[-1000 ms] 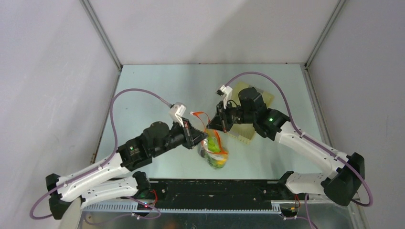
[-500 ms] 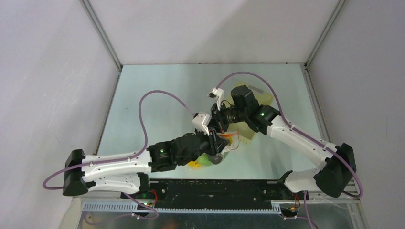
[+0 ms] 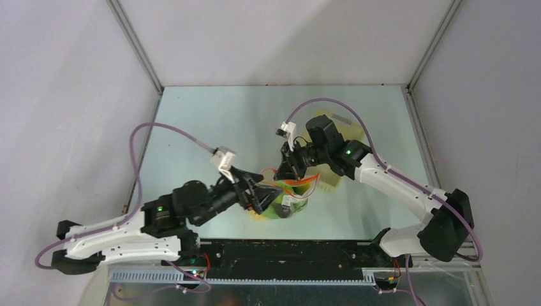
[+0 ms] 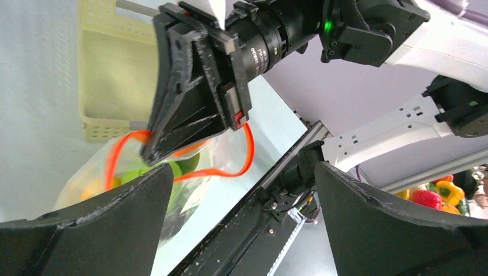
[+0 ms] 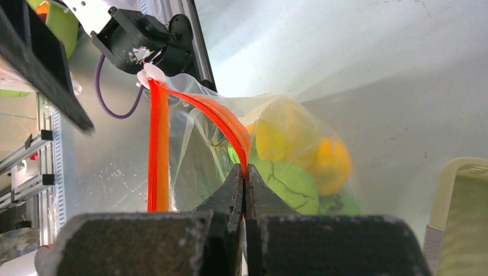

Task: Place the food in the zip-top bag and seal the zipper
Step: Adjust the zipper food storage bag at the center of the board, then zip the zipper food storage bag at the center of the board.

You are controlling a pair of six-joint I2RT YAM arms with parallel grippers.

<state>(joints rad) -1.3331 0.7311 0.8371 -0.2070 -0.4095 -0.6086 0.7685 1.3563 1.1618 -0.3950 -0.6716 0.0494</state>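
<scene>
The clear zip-top bag (image 3: 288,203) lies near the table's front with the food (image 5: 288,184) inside: green, yellow and orange pieces. Its red-orange zipper (image 5: 158,144) arcs upward in a loop with the mouth gaping. My right gripper (image 5: 244,172) is shut on the zipper, lifting that edge; from above the right gripper (image 3: 290,173) sits just over the bag. My left gripper (image 3: 260,194) stands wide open just left of the bag, nothing between its fingers (image 4: 86,230). In the left wrist view the zipper (image 4: 248,149) hangs below the right gripper (image 4: 151,150).
A pale yellow lattice basket (image 3: 354,131) stands behind the bag, under the right arm, and shows as the basket (image 4: 109,75) in the left wrist view. The black base rail (image 3: 287,252) runs along the near edge, close to the bag.
My left gripper has opened, let go of the bag's mouth and drawn back to the left. The right gripper has stayed shut on the zipper.
</scene>
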